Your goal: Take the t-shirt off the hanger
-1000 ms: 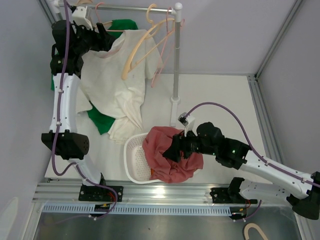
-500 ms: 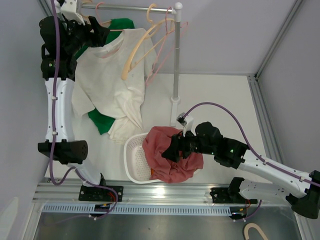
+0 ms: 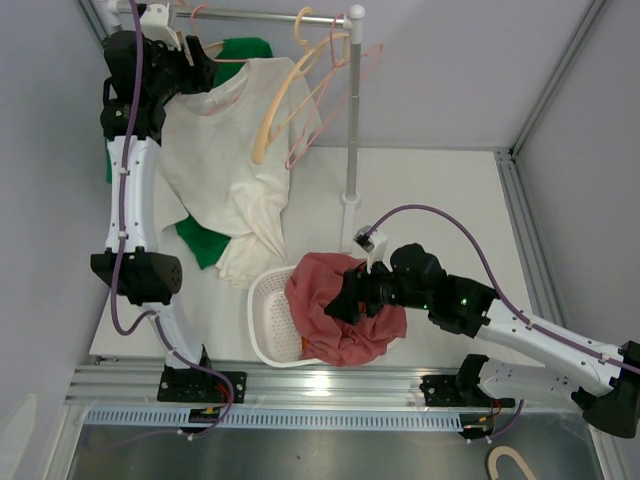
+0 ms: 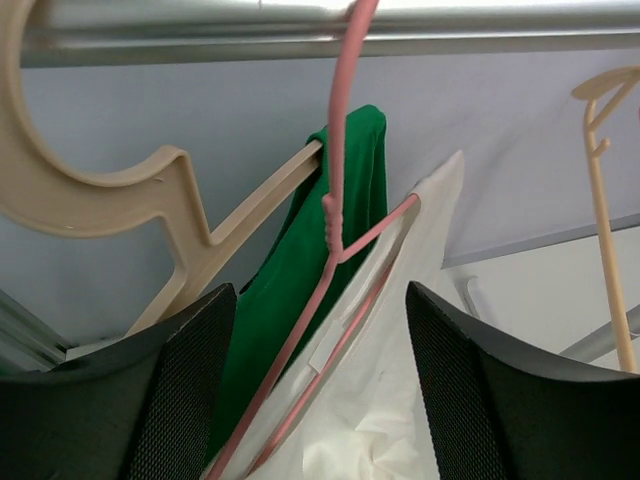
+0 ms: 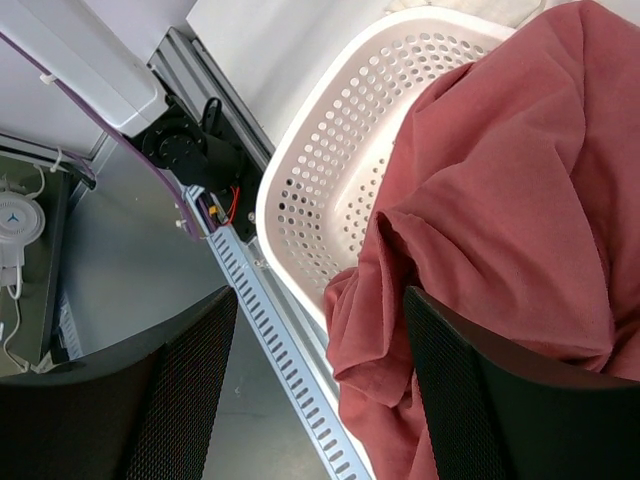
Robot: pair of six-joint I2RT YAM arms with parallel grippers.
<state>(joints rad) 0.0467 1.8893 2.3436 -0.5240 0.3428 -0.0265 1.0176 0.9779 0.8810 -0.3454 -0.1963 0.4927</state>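
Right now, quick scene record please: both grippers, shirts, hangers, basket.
left gripper: open, up at the rail, pink hanger framed between its fingers; contact unclear
white t-shirt: on the pink hanger, not yet off
green shirt: behind it, on a beige hanger
second beige hanger: empty, further right on the rail
second pink hanger: empty, beside it
right gripper: open, over the red shirt
red shirt: draped over the basket's rim
basket: white, perforated, at the table's near edge
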